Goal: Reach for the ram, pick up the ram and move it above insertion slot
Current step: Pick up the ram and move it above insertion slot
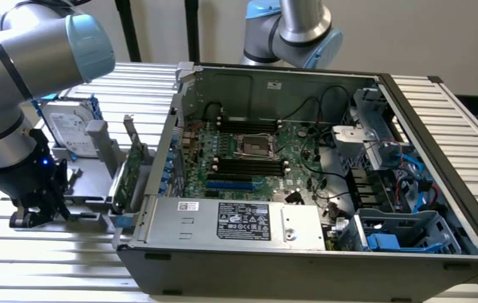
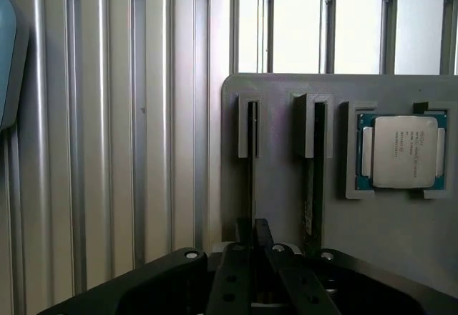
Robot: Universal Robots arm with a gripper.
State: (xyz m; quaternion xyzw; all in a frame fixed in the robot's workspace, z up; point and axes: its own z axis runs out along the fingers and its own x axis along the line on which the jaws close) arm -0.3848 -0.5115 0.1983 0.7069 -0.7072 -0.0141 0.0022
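Observation:
The ram (image 2: 252, 150) stands on edge in a narrow groove of a grey holder (image 2: 279, 100), seen as a thin dark line. My gripper (image 2: 253, 235) is low over that groove, and its two black fingers (image 2: 242, 230) are pinched close on either side of the stick's middle. In the exterior view the gripper (image 1: 35, 213) hangs over the holder on the exterior view's left, outside the open computer case. The insertion slot is one of several long black sockets (image 1: 247, 168) on the green motherboard, beside the silver processor socket (image 1: 251, 146).
A second stick (image 2: 313, 179) stands in the neighbouring groove, and a processor chip (image 2: 401, 150) lies in a recess beside it. A hard drive (image 1: 70, 126) stands at the back of the holder, and a green expansion card (image 1: 129, 170) stands next to the case wall (image 1: 167, 145). Another arm (image 1: 293, 31) rises behind the case.

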